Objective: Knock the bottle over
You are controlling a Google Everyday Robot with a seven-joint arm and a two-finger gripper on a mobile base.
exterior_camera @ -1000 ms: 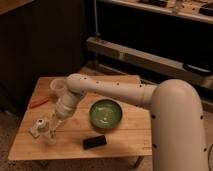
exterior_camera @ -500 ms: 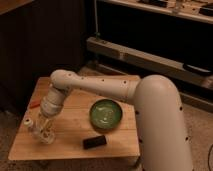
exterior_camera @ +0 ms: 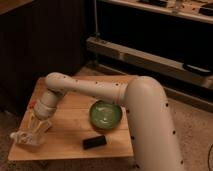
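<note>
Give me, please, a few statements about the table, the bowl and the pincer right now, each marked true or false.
1. The pincer is low over the front left part of the wooden table. True.
2. The green bowl lies upside down. False: it sits upright, its hollow facing up.
3. A dark flat object lies in front of the green bowl, nearer the table's front edge. True.
4. The dark flat object is inside the bowl. False: it rests on the table, apart from the bowl.
5. The pincer is touching the green bowl. False: it is well to the left of the bowl, near the table's left edge.
</note>
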